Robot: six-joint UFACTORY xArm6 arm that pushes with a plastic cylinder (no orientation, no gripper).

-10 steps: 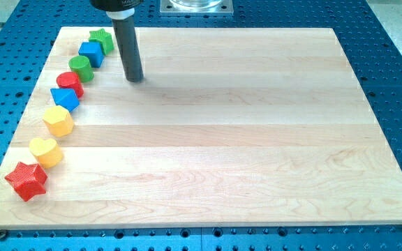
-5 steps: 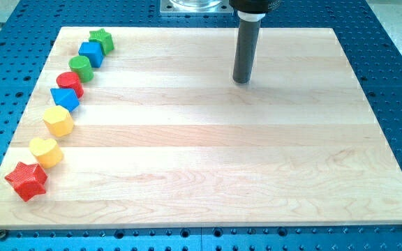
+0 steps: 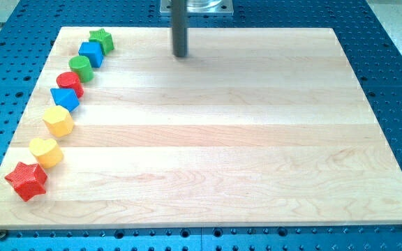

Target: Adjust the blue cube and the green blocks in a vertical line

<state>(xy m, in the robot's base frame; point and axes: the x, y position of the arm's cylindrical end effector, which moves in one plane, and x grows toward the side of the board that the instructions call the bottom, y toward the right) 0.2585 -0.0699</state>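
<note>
My tip (image 3: 181, 54) stands near the board's (image 3: 208, 139) twelve o'clock edge, jawless, seemingly touching nothing. At its nine o'clock lie green star (image 3: 102, 39), blue cube (image 3: 91, 53) and green cylinder (image 3: 82, 67).

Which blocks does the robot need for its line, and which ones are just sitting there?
Needed: blue cube, green star, green cylinder, my tip, off to their right.

Just sitting: red cylinder, blue triangle, yellow hexagon, yellow heart, red star.
</note>
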